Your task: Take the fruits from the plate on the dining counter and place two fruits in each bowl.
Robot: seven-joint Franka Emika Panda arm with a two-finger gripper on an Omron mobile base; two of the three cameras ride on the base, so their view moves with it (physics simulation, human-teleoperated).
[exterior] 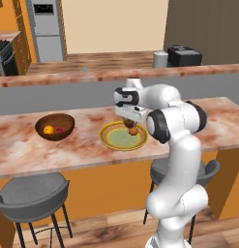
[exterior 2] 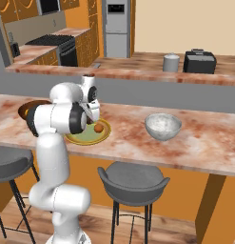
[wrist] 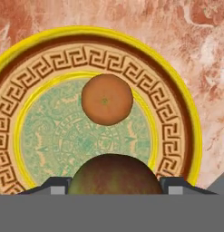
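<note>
- The brown fruit [wrist: 114, 174] sits right between the gripper [wrist: 114, 183] tips at the bottom centre of the hand view, so it looks clamped.
- The orange fruit [wrist: 107, 99] is left on the plate [wrist: 177, 113], just above it in frame.
- Wooden bowl [exterior: 54, 127], mid-left in the left base view, already holds two.
- Grey bowl [exterior 2: 162, 127] lies right of the plate in the right base view, so that's probably where the carry gets aimed.

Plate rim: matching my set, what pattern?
Yellow edge, brown Greek-key band on the round plate; hand view.
</note>
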